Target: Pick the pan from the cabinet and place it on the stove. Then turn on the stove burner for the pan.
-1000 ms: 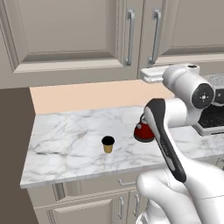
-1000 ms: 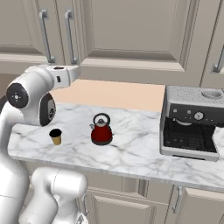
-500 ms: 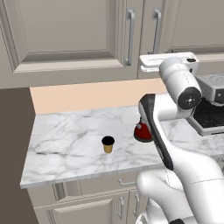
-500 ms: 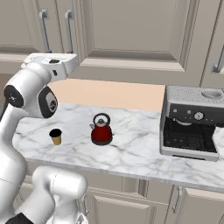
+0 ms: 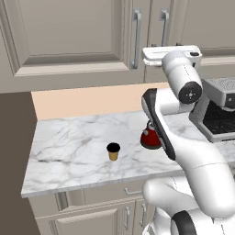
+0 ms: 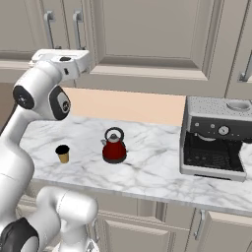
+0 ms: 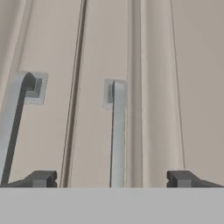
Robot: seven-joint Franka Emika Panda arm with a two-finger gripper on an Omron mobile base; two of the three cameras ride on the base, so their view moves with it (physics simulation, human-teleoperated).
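A: So where does the claw (image 7: 111, 178) stand?

B: Raised to the wall cabinet (image 5: 69, 41), facing two closed doors. Its tips are spread wide with nothing between them, and in the hand view the right-hand bar handle (image 7: 116, 131) sits between the tips, about midway. The other bar handle (image 7: 15, 118) is off to the left, beyond the seam where the doors meet.

A: And the pan?

B: I can't see it; both doors are shut, so I'd judge it is still inside. Which door hides it, I cannot tell.

A: What could go wrong from here?

B: The bar is about centred between the tips. If the hand pushes forward off line, one tip may strike the door panel or close only on the bar's edge and slip off during the pull. The neighbouring handle is near, so a sideways drift could catch the wrong door.

A: Anything below?

B: A red kettle (image 6: 114, 145) and a small cup (image 5: 113, 151) stand on the marble counter (image 5: 69, 151), with a coffee machine (image 6: 219, 138) at the right. A swinging elbow could knock them.
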